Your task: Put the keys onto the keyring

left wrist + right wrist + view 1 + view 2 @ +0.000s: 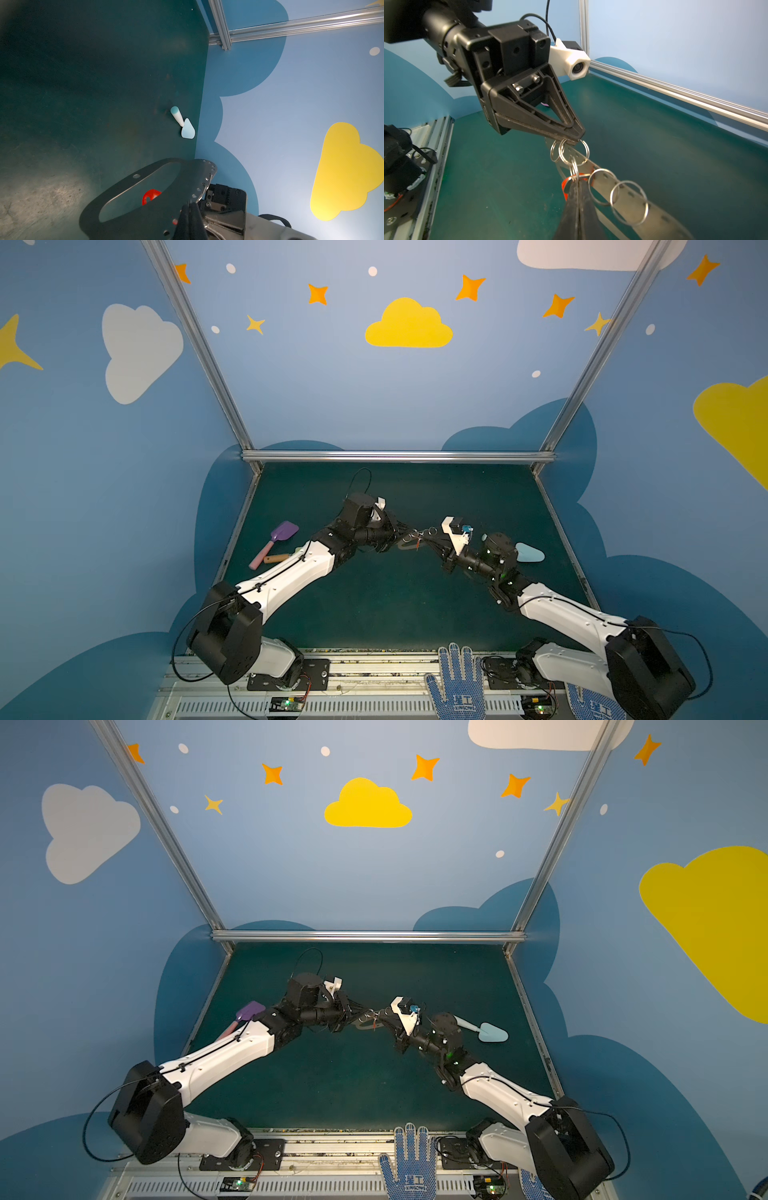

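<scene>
Pinching keyring [185, 176] rim, left end effector [576, 138] pressed together; right end effector [578, 182] clamped on keys [564, 186]. Keyring probably stiff, thin, slick: hold rim. Keys light, dangly: grip close.

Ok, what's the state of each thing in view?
left claw: shut on the keyring, at its edge
right claw: shut on the keys
keyring: gripped, split rings along its edge
keys: pinched beside the keyring, threading unclear
blue toy shovel: lying on the table
purple toy shovel: lying on the table
</scene>
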Motion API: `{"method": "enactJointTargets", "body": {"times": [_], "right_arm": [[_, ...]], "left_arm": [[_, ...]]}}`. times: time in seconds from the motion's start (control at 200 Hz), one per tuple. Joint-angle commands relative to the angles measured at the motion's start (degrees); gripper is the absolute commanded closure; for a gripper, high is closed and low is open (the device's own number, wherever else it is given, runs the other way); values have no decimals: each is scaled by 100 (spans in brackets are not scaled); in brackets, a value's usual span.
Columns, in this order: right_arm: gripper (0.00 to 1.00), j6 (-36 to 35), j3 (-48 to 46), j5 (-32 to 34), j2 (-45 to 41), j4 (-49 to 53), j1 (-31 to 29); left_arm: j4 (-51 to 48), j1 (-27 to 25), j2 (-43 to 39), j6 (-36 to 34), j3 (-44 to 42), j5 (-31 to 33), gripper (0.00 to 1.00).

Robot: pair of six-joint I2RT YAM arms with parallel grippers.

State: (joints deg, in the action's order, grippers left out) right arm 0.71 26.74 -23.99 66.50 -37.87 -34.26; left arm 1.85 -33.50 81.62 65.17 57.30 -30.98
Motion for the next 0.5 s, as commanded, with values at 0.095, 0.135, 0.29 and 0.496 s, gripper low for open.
{"method": "enactJointTargets", "body": {"times": [0.095,0.135,0.29,0.496], "right_arm": [[100,529,-166,-12,-207,-350,49],[100,591,-161,-31,-245,-234,45],[100,761,-158,-207,-379,370,43],[100,964,-367,-227,-652,513,-49]], "left_arm": [[64,21,-188,-61,-105,164,96],[41,21,-211,-64,-107,200,96],[-3,23,-209,-149,-64,224,96],[-79,17,-173,-250,36,233,96]]}}
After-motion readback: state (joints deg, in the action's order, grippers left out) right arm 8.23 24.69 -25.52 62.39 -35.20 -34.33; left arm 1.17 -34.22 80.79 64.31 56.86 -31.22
